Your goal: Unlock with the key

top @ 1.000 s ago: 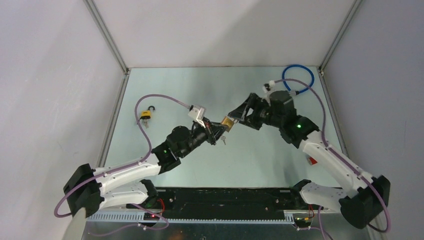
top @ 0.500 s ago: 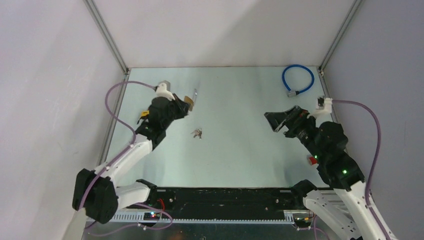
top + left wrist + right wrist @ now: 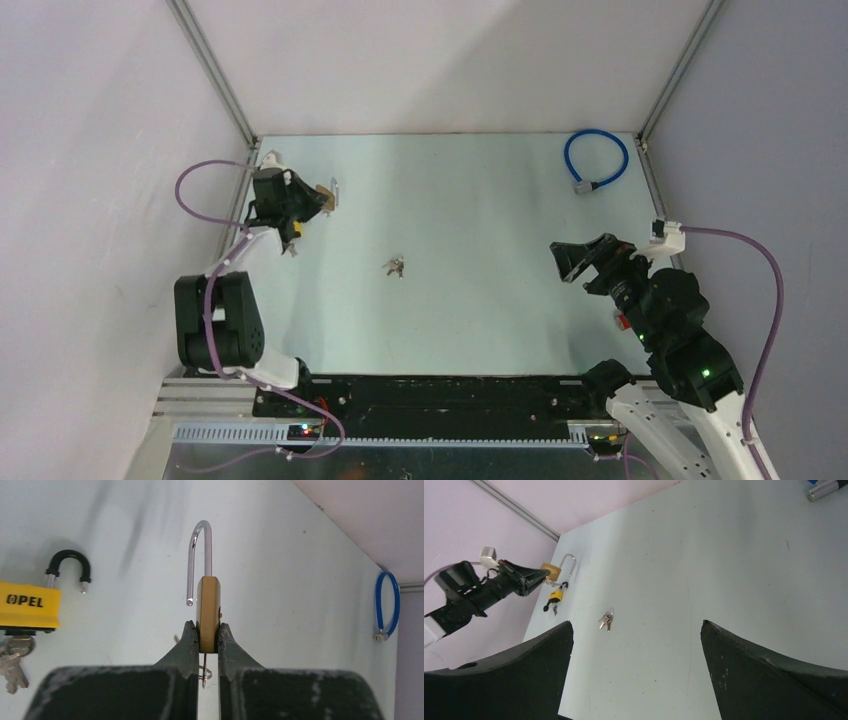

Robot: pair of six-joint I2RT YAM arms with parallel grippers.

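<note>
The left claw (image 3: pixel 207 628) pinches the brass padlock (image 3: pixel 208 600) by its flat sides at the far left of the counter (image 3: pixel 300 605), shackle (image 3: pixel 199 535) open; rigid, smooth metal, probably slippery. The right claw (image 3: pixel 636 624) gapes wide, empty.

Quick headcount from my end. Padlocks: two, a brass padlock (image 3: pixel 207 607) and a yellow padlock (image 3: pixel 28 605). Key bunches: three, one loose bunch (image 3: pixel 396 266) out on the table (image 3: pixel 480 200), a second bunch (image 3: pixel 12 662) right at the bottom of the yellow one, and a third hanging from the brass one. Can't tell how many keys are in any of them, they're small and overlapping. One thin wire ring (image 3: pixel 205 672) just under the brass one. Cables: only one, a blue cable (image 3: pixel 596 160) curled into a loop. And my own grabbers, two: left gripper (image 3: pixel 206 630) and right gripper (image 3: pixel 636 625)
</note>
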